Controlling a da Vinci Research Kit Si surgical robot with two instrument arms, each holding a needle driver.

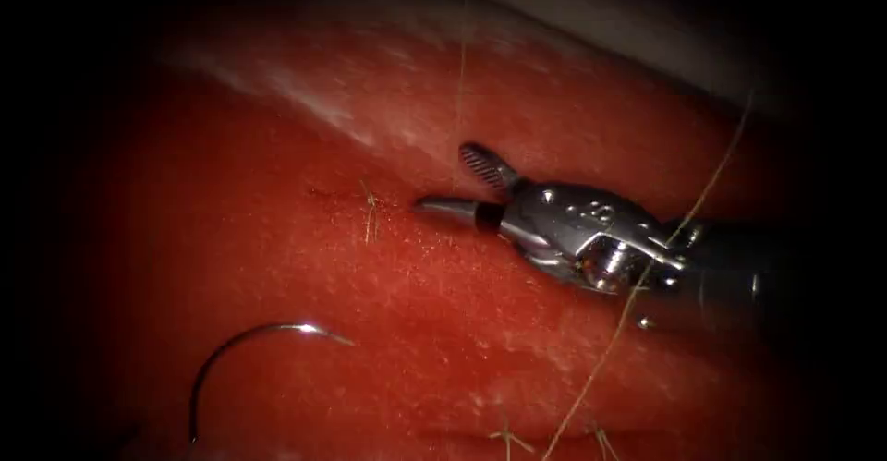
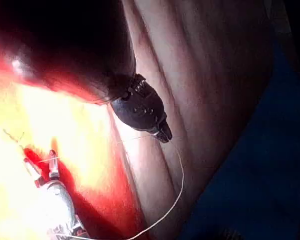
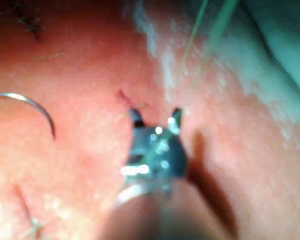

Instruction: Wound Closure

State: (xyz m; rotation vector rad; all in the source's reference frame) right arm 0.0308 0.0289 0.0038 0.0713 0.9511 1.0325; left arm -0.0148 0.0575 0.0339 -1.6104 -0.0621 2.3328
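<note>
My right tool (image 1: 443,179) comes in from the right, its jaws open and empty, straddling a taut thread (image 1: 459,82) that rises from the tissue (image 1: 277,258). Just left of its tips sits a stitch with short thread ends (image 1: 370,213). The curved needle (image 1: 254,333) lies free on the tissue at the lower left, held by neither tool, and I cannot tell whether its lower end enters the tissue. In the left wrist view my left tool (image 2: 164,135) hangs off the tissue's side, shut on the thread (image 2: 179,180). The right wrist view shows the open right tool (image 3: 155,116) and the needle (image 3: 32,104).
A second strand of thread (image 1: 637,285) runs diagonally across the right tool's wrist down to the bottom edge. Cut ends of thread (image 1: 508,438) stick up from older stitches near the bottom. The tissue's pale far edge (image 1: 305,91) drops away behind.
</note>
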